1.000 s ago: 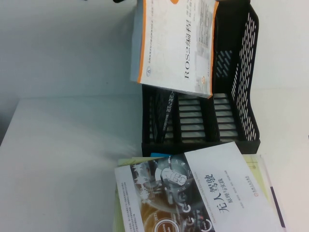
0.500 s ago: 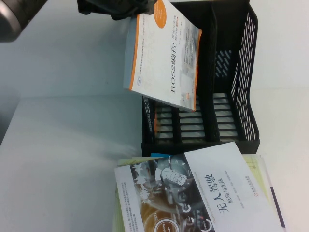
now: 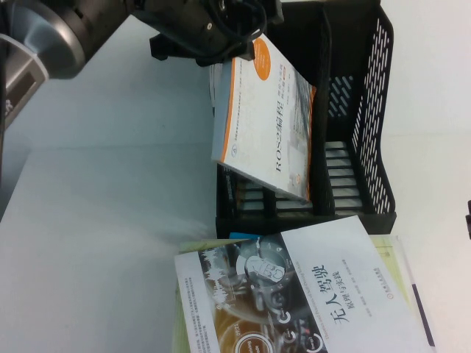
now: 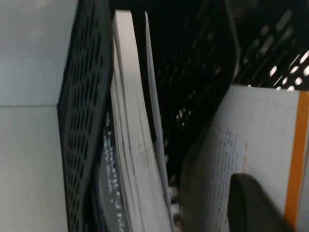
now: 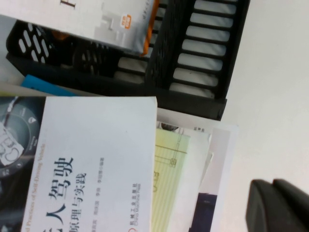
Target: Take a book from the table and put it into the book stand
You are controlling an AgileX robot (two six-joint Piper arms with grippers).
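Observation:
My left gripper (image 3: 228,33) is shut on the top of a white and orange book (image 3: 268,121) and holds it upright, its lower edge inside the middle slot of the black book stand (image 3: 372,110). In the left wrist view one finger (image 4: 253,203) presses on the book's cover (image 4: 263,130). Another book (image 4: 133,145) stands in the stand's leftmost slot. A stack of books lies in front of the stand, topped by a white and dark book (image 3: 294,294), which also shows in the right wrist view (image 5: 82,164). My right gripper (image 5: 280,205) is shut and empty over the bare table, right of the stack.
The stand's right slot (image 3: 346,169) holds nothing. Bare white table (image 3: 96,220) spreads left of the stand and stack. A yellow-green book (image 5: 171,169) and a white one lie under the top book of the stack.
My left arm has come down into view with the orange book. The book has turned upright and dropped lower into the stand's middle slot. The stack has not moved.

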